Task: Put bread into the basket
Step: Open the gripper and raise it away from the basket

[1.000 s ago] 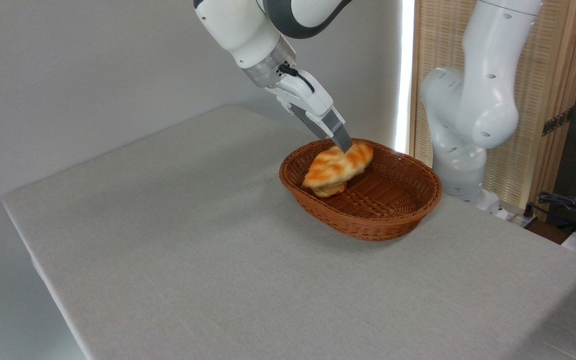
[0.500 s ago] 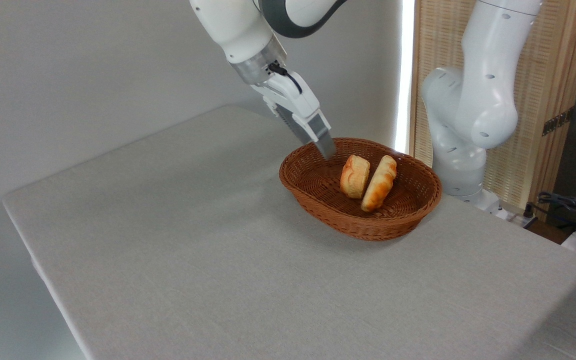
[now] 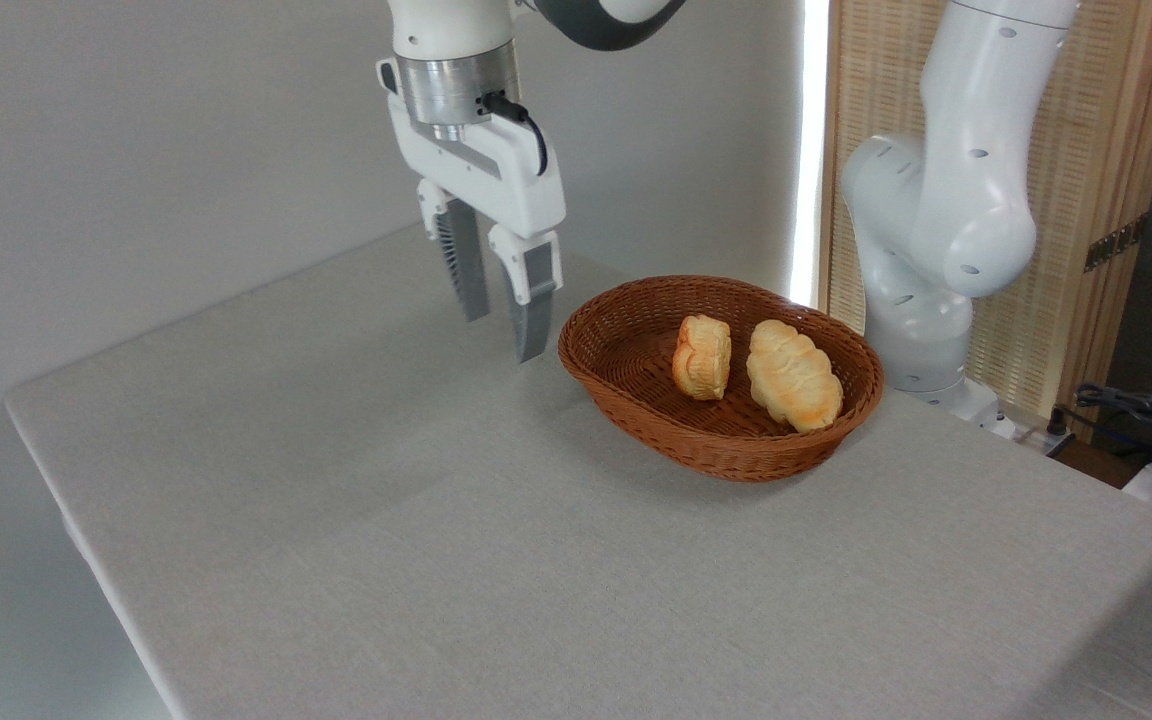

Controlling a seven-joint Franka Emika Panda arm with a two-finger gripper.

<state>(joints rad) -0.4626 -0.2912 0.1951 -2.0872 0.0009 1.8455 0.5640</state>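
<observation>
My gripper (image 3: pixel 503 338) hangs above the bench (image 3: pixel 456 560), just left of the basket (image 3: pixel 636 420), fingers pointing down, spread apart and empty. The bread (image 3: pixel 793 375) lies inside the basket toward its right end, golden crust showing, leaning on the inner wall with one tip close under the rim. A small round bun (image 3: pixel 702 356) stands on edge beside it, near but apparently not touching. By the look of it the task is done; risks are small. The nearer finger sits close to the basket's left rim, so a sideways swing to the right could catch the wicker and shove or tip the light basket. The bun, balanced on its edge, could topple from any jolt. The loaf, propped against the flared side, might slide if the basket were nudged. Safest exit, I judge, is straight up.
</observation>
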